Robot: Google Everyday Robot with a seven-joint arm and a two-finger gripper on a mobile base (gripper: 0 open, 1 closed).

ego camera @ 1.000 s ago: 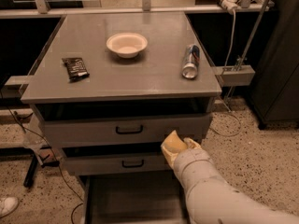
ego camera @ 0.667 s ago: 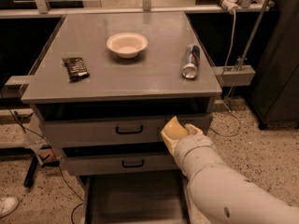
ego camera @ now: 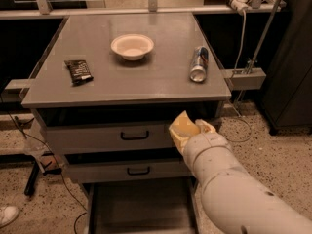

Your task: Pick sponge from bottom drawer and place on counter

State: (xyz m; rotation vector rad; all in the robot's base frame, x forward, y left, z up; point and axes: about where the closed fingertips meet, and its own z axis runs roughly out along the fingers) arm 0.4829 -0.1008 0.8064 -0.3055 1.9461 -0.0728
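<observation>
My gripper (ego camera: 191,130) is at the end of the white arm that comes in from the lower right. It is shut on the yellow-tan sponge (ego camera: 182,127) and holds it in the air in front of the right end of the top drawer, just below the counter's front edge. The counter (ego camera: 146,79) is the broad grey top of the cabinet. The bottom drawer (ego camera: 141,206) is pulled out below, and its grey floor shows nothing on it. The drawer's right side shows just left of the arm.
A white bowl (ego camera: 132,46) stands on the counter at the back middle. A dark snack packet (ego camera: 78,71) lies at the left and a can (ego camera: 199,64) lies on its side at the right. The two upper drawers (ego camera: 112,138) with black handles are pulled slightly out.
My gripper has risen with the sponge, from the second drawer's level to the top drawer's level, and moved slightly right. Nothing on the counter has moved.
</observation>
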